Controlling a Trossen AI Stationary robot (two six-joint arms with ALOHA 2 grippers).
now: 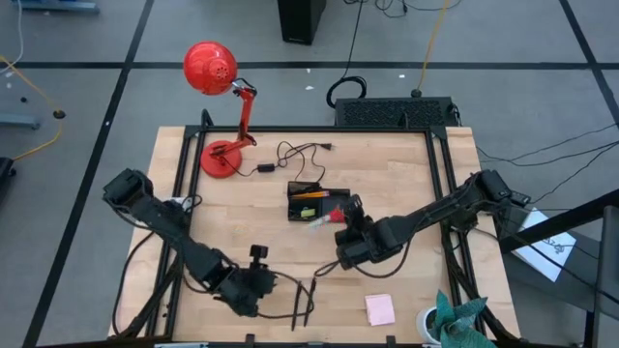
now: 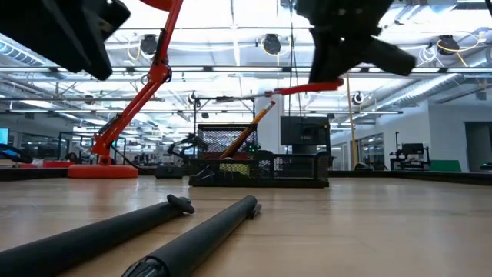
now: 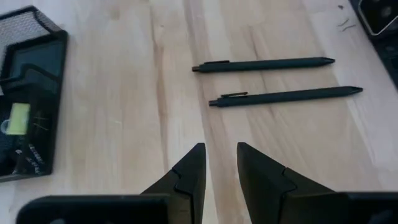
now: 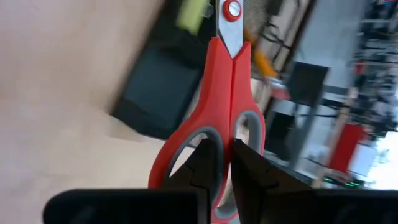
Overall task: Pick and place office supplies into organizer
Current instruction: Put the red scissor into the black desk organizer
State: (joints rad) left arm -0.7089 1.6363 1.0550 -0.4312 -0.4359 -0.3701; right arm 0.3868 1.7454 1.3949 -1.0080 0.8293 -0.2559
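Currently the right tool (image 4: 219, 163) is clamped on the red-handled scissors (image 4: 222, 93), carrying them just at the organizer's (image 1: 306, 204) four o'clock side. The step in hand looks like delivery; next comes lining up the blades over a compartment and lowering. The left tool (image 3: 217, 168), fingers slightly parted and empty, hovers near two black pens (image 3: 264, 64) at the table's (image 1: 406, 174) six o'clock edge.

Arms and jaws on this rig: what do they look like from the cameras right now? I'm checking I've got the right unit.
Both arms are dark, near-black jointed links with thin dark cables trailing beside them. The left gripper ends in two matte black, wedge-shaped jaws with stepped inner edges on a broad black bar. The right gripper has the same black tapered jaws. No markings show.
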